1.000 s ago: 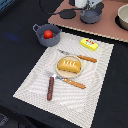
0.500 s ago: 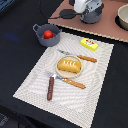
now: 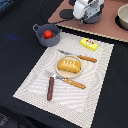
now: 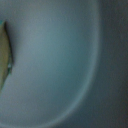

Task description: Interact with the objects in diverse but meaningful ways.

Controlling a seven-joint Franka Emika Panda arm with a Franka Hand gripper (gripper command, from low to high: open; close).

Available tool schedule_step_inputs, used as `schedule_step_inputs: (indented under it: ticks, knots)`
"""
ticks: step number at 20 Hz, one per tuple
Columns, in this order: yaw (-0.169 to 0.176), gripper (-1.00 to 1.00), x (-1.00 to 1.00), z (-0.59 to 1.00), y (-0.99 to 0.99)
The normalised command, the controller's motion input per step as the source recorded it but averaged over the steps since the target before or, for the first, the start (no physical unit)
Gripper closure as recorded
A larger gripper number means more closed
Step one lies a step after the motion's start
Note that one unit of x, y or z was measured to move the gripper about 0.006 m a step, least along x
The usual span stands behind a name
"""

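My gripper (image 3: 88,14) hangs at the far end of the table, low over a grey-blue pot (image 3: 95,20) on the brown board; its fingertips are hidden. The wrist view is filled by the blurred grey-blue inside of that pot (image 4: 60,60), very close. On the striped mat, a golden bread loaf (image 3: 69,65) lies on a tan plate (image 3: 60,73). Orange-handled cutlery lies beyond it (image 3: 87,58) and in front of it (image 3: 75,83). A brown sausage (image 3: 50,88) lies near the mat's front. A red tomato (image 3: 48,34) sits in a second pot (image 3: 39,30). A yellow packet (image 3: 89,44) lies at the mat's far corner.
The striped placemat (image 3: 30,85) lies on a dark tablecloth. A brown board (image 3: 110,27) runs along the far edge, with a tan bowl (image 3: 123,17) at the exterior view's right.
My gripper seems to have sunk slightly toward the grey-blue pot. Nothing on the mat has moved.
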Motion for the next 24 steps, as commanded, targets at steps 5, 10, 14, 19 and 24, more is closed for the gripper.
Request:
schedule_step_inputs:
  ticks: [5,10,14,19,24]
  knots:
    - [0.0,1.0,-0.2,-0.28,0.0]
    - [0.0,1.0,-0.17,-0.26,0.0]
    - [0.0,1.0,-0.14,-0.14,0.0]
    - [0.007,1.0,-0.19,0.66,0.04]
    - [0.002,1.0,-0.12,1.0,-0.01]
